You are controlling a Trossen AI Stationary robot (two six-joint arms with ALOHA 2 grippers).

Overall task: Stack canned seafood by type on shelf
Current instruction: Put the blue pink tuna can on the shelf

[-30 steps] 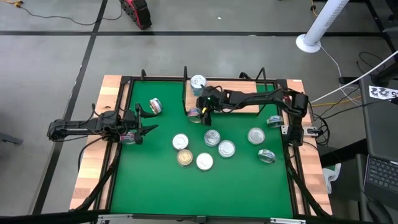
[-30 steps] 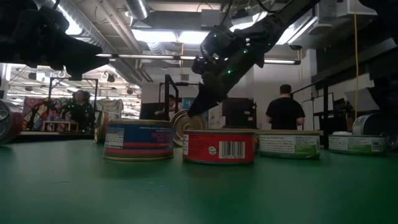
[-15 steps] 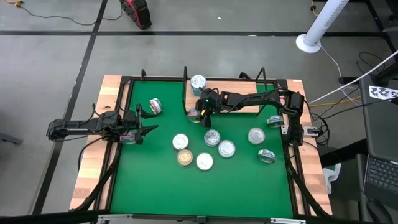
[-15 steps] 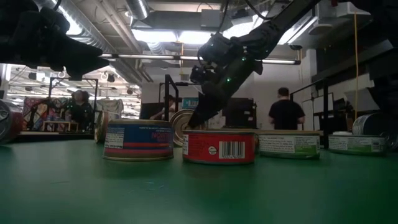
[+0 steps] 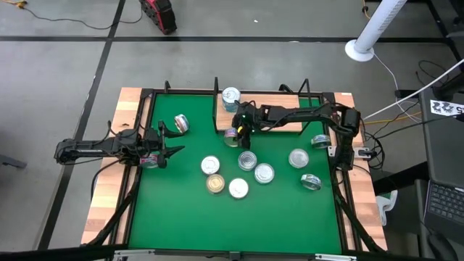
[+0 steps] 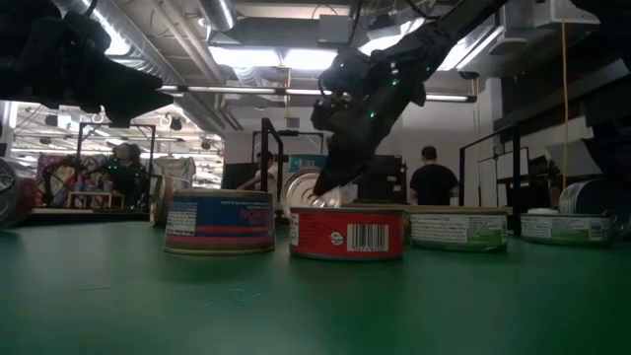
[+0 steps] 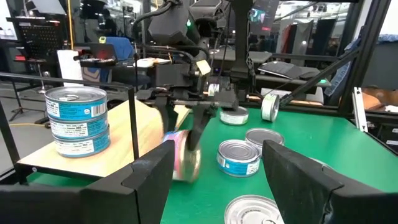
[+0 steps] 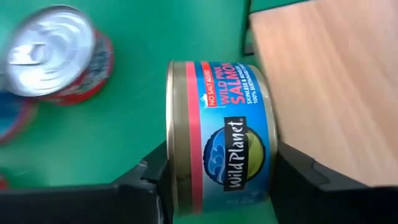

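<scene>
My right gripper point(image 5: 238, 135) is shut on a blue-and-pink salmon tin point(image 8: 217, 124), just off the near left corner of the shelf point(image 5: 279, 120), a light-wood board in black wire rails. A stack of teal tins point(image 5: 230, 96) stands on the shelf's far left corner. Several more tins lie flat on the green mat, among them a red one point(image 6: 347, 234) and a blue one point(image 6: 219, 223). At the mat's left side my left gripper point(image 5: 172, 151) waits, open and holding nothing. My right gripper pinches the salmon tin by its two flat faces, one finger point(image 8: 146, 186) on the lid side point(image 8: 172, 155) and the other on the bottom. The fingers slant down from the table's right. The tin stands on its rim, label toward the wrist; whether it is clear of the mat I cannot tell.
Another tin point(image 5: 181, 123) stands tilted at the mat's far left. Two tins point(image 5: 320, 141) point(image 5: 311, 181) lie near the right edge. Black wire rails rise around the shelf, and pale planks point(image 5: 109, 181) border the mat. People stand in the room beyond the table.
My right gripper has tipped at the wrist and closed its fingers onto the salmon tin standing on its rim by the shelf corner. The tin has shifted a little toward the table's right. My left arm has kept still.
</scene>
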